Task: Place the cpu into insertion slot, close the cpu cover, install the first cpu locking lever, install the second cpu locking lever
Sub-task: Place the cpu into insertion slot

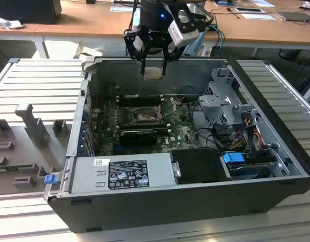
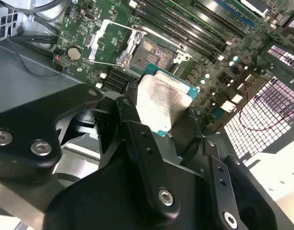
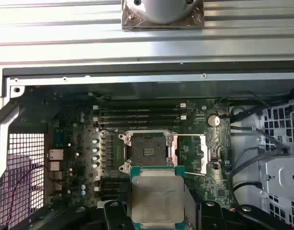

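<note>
Two black fingers of the gripper pinch the cpu by its opposite edges. They hold it flat in the air above the open computer case, whose motherboard carries a bare, uncovered socket.

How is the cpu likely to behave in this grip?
Probably stiff and light: the cpu is a thin flat plate. Its smooth metal top looks slippery, and the gripper holds only its edges, so it may twist. Likely fragile if knocked.

Opened computer case and desks suggest workshop.
</note>
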Tool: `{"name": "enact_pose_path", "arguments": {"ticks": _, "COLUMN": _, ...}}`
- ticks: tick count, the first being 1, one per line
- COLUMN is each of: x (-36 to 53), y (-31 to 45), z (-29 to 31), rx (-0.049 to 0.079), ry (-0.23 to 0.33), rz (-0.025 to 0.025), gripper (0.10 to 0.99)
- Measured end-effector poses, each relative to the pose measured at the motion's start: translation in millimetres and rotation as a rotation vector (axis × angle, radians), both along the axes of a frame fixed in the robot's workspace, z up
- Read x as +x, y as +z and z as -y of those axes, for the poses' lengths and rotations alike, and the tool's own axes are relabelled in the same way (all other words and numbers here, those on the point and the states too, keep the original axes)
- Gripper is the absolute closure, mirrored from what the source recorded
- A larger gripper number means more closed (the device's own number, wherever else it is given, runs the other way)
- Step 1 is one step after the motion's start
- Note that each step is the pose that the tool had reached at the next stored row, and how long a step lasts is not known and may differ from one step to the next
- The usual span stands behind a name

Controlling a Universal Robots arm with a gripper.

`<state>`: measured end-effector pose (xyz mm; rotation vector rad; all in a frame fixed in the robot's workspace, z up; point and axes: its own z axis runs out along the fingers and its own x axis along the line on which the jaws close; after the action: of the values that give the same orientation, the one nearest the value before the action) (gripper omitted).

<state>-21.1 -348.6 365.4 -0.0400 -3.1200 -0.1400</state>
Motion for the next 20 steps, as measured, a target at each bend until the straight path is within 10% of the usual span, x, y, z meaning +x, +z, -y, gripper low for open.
{"name": "enact_pose_path", "arguments": {"ticks": 20, "x": -0.1, "y": -4.3, "z": 0.4, "rx": 0.0, "ry": -0.095, "rz": 0.0, "gripper": 0.557}}
